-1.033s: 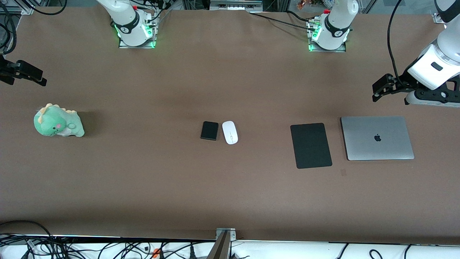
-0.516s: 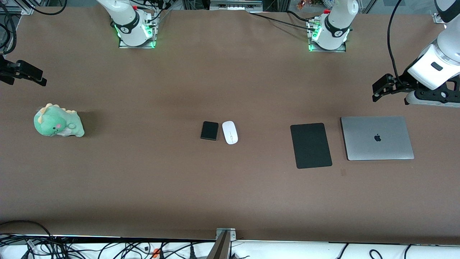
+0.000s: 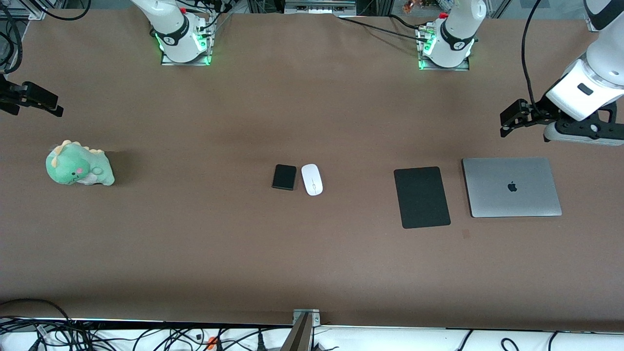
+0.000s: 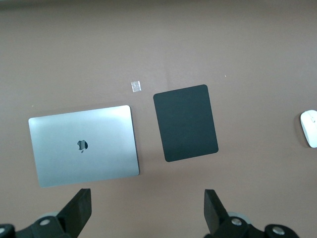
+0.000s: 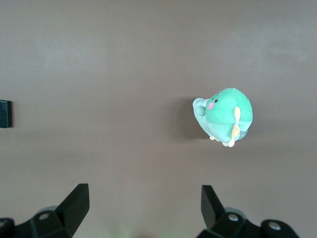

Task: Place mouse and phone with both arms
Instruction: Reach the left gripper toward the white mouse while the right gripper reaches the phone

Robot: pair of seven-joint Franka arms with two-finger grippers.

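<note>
1. Small white oval mouse [image 3: 312, 179] sits mid-table, touching nothing, small black rectangular phone [image 3: 284, 177] just beside it.
2. Flat black mouse pad [image 3: 421, 197] lies toward the left arm's end.
3. Left gripper [image 3: 507, 122] and right gripper [image 3: 51, 106] hang over bare table, both spread wide, empty.

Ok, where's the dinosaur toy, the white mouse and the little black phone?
dinosaur toy [image 3: 78, 169], front view, on its green head.
mouse [image 3: 312, 179], front view, on the middle of its white top.
phone [image 3: 284, 177], front view, on the middle of its black face.

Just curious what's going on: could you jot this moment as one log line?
left gripper: open, in air by laptop | right gripper: open, in air by dinosaur plush | mouse, phone: side by side, untouched
</note>
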